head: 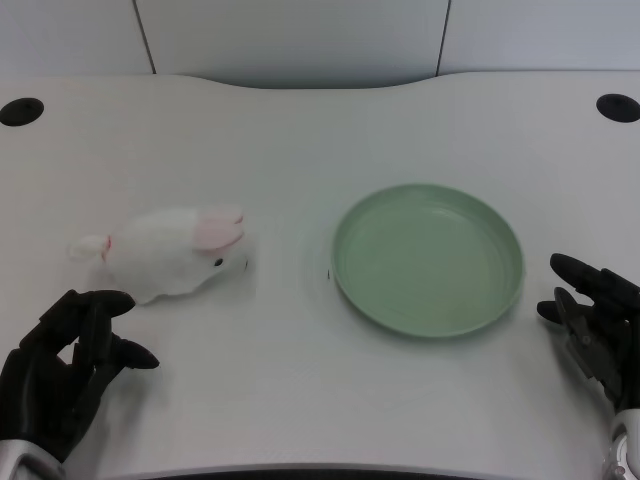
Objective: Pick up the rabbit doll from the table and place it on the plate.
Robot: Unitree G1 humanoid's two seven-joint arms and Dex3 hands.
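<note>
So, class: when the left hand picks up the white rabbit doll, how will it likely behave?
The rabbit doll looks plush, so it will probably squash and flop rather than stay stiff. It seems light for its size. Lying on its side on the table, it should not roll, and its fuzzy surface should grip the left hand.

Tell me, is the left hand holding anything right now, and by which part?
Nothing is held. The left hand is nearly closed beside the rabbit doll, which lies on the table.

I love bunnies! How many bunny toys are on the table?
1. The rabbit doll lies on the table's left side, just beyond the left hand, left of the green plate.
</note>
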